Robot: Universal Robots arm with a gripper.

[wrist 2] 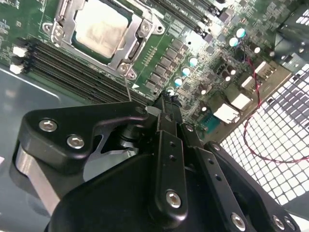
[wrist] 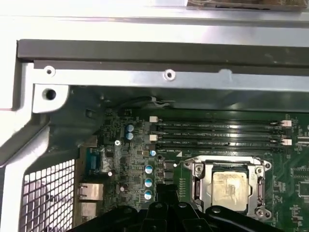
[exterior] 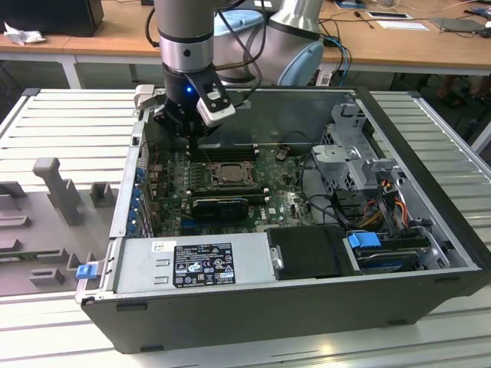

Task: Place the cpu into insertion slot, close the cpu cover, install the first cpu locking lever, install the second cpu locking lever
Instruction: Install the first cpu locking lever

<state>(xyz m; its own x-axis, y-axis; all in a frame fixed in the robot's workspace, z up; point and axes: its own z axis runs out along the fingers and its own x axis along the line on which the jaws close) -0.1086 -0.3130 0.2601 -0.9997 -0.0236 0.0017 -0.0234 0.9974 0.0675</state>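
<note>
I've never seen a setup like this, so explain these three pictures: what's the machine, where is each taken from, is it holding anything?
It is a robot arm reaching into an open computer case that lies on a slatted metal table. The exterior view comes from a camera off the arm; both wrist views come from cameras riding near its gripper, facing the green board. There the pale square cpu lies in the insertion slot, with the grey cpu cover framing it. The gripper hovers beside the slot; whether it grips anything I cannot tell.
</note>
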